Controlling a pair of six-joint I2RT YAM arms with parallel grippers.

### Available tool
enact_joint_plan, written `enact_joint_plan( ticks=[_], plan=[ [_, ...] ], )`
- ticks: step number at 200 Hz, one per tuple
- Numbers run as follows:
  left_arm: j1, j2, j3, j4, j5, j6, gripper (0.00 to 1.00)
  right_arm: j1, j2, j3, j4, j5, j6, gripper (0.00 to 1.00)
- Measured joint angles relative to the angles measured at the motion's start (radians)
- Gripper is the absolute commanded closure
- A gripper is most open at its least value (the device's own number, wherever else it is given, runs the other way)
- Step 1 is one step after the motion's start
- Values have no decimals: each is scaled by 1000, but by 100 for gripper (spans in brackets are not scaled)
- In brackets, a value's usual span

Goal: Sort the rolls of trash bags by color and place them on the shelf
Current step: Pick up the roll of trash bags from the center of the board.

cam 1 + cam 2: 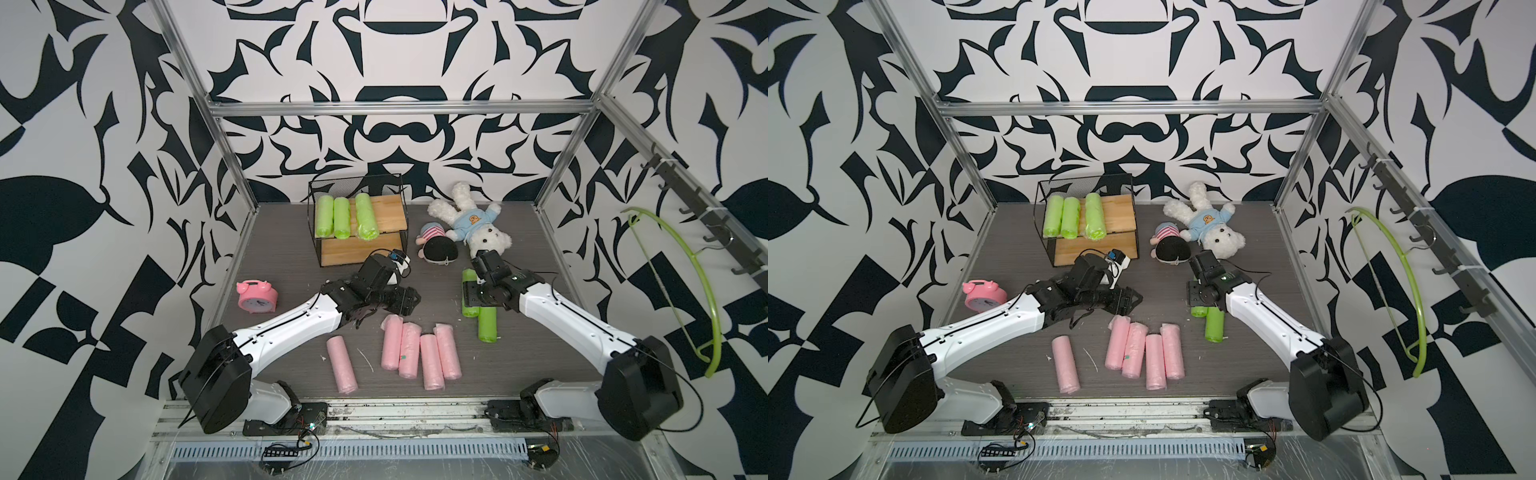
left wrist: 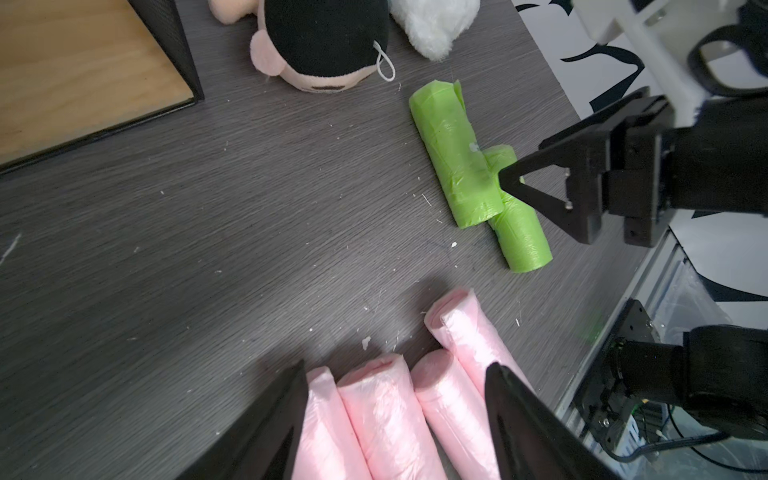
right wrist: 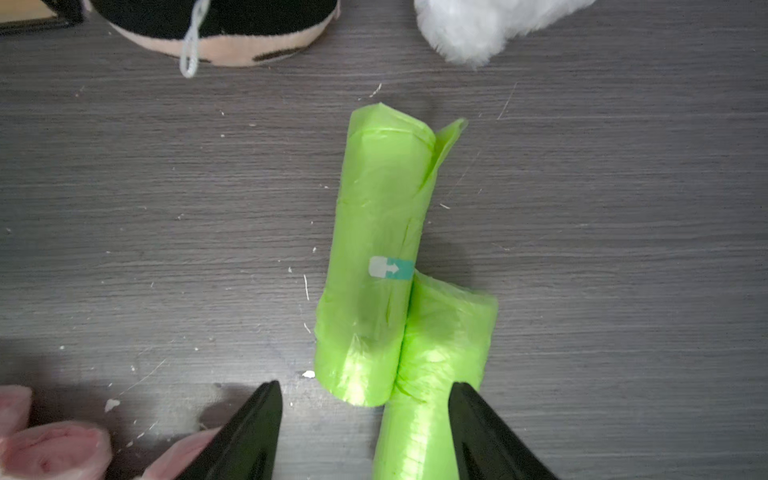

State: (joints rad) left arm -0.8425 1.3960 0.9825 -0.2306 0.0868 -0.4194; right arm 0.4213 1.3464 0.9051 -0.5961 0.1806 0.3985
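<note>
Three lime green rolls (image 1: 342, 217) lie on the top board of the shelf (image 1: 390, 212) at the back. Two more green rolls (image 3: 374, 257) lie touching on the table at the right. My right gripper (image 3: 365, 385) hangs open over them, one finger beside the nearer roll (image 1: 487, 328). Several pale pink rolls (image 1: 409, 351) lie side by side at the front middle, and one pink roll (image 1: 341, 365) lies alone to their left. My left gripper (image 2: 397, 368) is open just above the far ends of the grouped pink rolls (image 2: 386, 415), holding nothing.
A pink alarm clock (image 1: 257, 296) stands at the left. A white plush bear (image 1: 473, 224) and a black-haired doll (image 1: 438, 249) lie right of the shelf, close behind the right gripper. A green hanger (image 1: 685, 282) hangs on the right wall. The shelf's lower board (image 1: 353, 251) is bare.
</note>
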Motion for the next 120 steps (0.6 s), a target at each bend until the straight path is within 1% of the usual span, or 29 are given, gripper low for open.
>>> enact_joint_plan(
  ticks=[58, 92, 120],
  plan=[
    [0, 0, 0, -1, -4, -1, 25, -2, 195, 6, 106, 26, 13, 34],
    [0, 0, 0, -7, -14, 0, 25, -3, 242, 11, 143, 51, 17, 35],
    [0, 0, 0, -14, -19, 0, 24, -4, 280, 17, 174, 59, 21, 37]
  ],
)
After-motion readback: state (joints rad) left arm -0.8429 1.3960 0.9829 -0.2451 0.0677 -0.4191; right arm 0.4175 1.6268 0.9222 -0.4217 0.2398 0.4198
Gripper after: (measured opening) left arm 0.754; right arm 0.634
